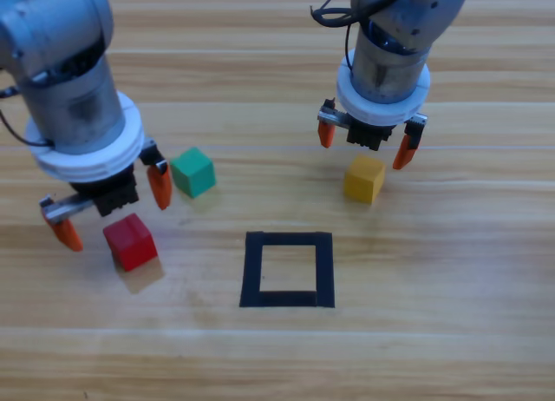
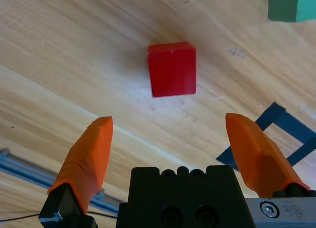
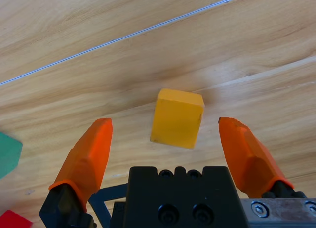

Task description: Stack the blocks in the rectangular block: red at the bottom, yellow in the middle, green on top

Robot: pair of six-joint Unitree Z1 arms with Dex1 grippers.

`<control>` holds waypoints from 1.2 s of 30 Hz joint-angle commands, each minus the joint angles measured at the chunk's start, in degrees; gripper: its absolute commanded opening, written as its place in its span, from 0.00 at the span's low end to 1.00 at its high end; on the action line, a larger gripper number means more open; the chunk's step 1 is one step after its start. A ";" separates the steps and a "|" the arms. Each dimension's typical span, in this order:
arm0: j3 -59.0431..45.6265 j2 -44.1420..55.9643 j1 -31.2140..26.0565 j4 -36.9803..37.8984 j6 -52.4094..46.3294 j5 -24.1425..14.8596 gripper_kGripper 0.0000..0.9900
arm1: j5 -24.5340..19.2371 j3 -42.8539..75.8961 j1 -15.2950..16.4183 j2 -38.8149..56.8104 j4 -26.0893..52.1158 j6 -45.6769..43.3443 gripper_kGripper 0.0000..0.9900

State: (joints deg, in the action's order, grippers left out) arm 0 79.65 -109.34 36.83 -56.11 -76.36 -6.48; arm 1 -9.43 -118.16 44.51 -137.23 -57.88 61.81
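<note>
Since nothing sat in the taped rectangle point(image 1: 287, 270) yet, I had the left tool point(image 1: 111, 209) spread wide just above the red cube point(image 1: 131, 241) for the first pick, needing only a drop and squeeze, while the right tool point(image 1: 367, 141), also apart, hovered over the yellow cube point(image 1: 363, 178), and the green cube point(image 1: 192, 172) sat untouched on the desk point(image 1: 451, 331).

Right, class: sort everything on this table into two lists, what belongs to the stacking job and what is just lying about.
Belongs to the job:
red cube
yellow cube
green cube
black tape rectangle
left gripper, open over the red cube
right gripper, open over the yellow cube

Just lying about:
nothing; only the wooden table itself
</note>
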 commanded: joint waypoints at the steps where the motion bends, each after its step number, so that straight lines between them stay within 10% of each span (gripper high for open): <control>1: -2.66 -4.74 -3.87 4.43 2.09 2.17 0.98 | 0.46 -0.76 -2.94 -5.15 -0.66 1.38 0.96; 24: -9.61 -10.19 -7.30 15.94 5.17 3.84 0.91 | 4.60 -0.23 -2.50 -7.44 -1.01 5.16 0.85; 36: -4.86 -9.66 -7.30 11.81 8.42 3.67 0.28 | 3.45 -3.66 -3.03 -8.67 -4.00 1.21 0.68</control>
State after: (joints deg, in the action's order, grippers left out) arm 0 71.85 -116.35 30.13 -41.57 -69.75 -3.05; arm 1 -5.42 -119.63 42.82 -141.90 -58.46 65.04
